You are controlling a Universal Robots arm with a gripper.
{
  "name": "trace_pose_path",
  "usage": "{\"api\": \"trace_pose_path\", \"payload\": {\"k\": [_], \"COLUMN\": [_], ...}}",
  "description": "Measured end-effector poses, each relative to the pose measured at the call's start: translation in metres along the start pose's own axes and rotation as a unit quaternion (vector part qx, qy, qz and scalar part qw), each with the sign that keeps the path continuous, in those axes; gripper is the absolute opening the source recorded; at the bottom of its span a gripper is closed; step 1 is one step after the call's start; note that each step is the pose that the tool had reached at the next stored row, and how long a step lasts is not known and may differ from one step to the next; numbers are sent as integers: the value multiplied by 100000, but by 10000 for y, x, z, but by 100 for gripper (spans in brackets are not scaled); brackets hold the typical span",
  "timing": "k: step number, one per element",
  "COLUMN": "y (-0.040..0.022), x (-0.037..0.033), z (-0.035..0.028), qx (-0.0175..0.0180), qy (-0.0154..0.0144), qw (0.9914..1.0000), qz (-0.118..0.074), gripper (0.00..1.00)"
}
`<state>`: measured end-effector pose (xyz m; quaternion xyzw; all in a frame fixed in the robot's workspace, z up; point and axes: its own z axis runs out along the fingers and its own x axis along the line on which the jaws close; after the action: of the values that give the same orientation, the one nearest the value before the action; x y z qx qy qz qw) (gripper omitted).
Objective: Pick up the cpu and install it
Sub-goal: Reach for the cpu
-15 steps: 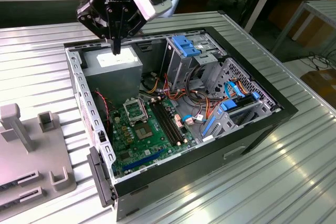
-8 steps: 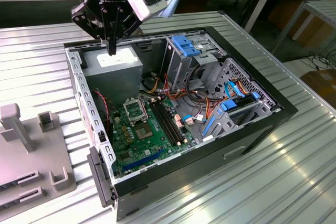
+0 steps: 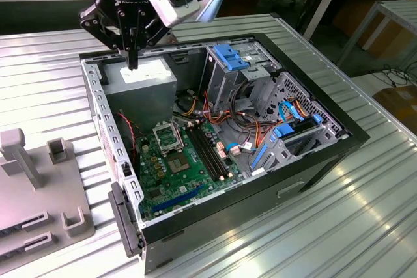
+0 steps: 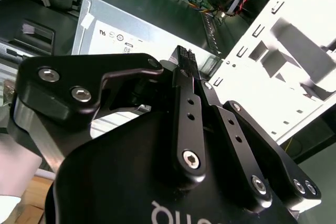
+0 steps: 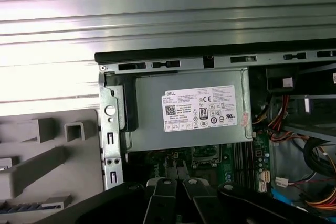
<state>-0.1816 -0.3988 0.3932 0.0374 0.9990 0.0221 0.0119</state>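
My gripper point(image 3: 132, 64) hangs over the grey power supply point(image 3: 140, 83) at the back corner of the open computer case point(image 3: 352, 136). Its two black fingers point down, pressed together, and I see nothing between them. In the second wrist view the gripper point(image 4: 184, 56) looks shut above the power supply point(image 4: 142, 19). The square metal socket frame point(image 3: 165, 136) sits on the green motherboard point(image 3: 182, 167), below and to the exterior view's right of the gripper. In the first wrist view the socket point(image 5: 205, 156) shows just beyond the gripper point(image 5: 177, 170). The cpu is out of view.
A grey fixture point(image 3: 52, 187) with upright blocks and slots lies on the ribbed metal table at the exterior view's left. Inside the case stand a drive cage with blue clips point(image 3: 231, 63), bundles of cables point(image 3: 241, 118) and dark memory slots point(image 3: 208, 151). A small dark die point(image 3: 177, 163) sits below the socket.
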Motion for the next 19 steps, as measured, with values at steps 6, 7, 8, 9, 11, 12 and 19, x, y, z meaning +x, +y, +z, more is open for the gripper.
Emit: {"api": "trace_pose_path", "payload": {"k": [6, 7, 8, 9, 11, 12, 19], "y": [-6, -7, -7, -8, -9, -10, -13], "x": [73, 87, 94, 109, 123, 130, 168], "z": [-2, -2, -2, -2, -2, -2, -3], "qx": [4, 6, 6, 7, 6, 9, 19], "qy": [42, 53, 64, 84, 112, 125, 230], "qw": [100000, 100000, 100000, 100000, 100000, 100000, 100000], "qz": [-3, -1, 2, 3, 3, 3, -1], "gripper": [11, 11, 11, 11, 11, 11, 11]}}
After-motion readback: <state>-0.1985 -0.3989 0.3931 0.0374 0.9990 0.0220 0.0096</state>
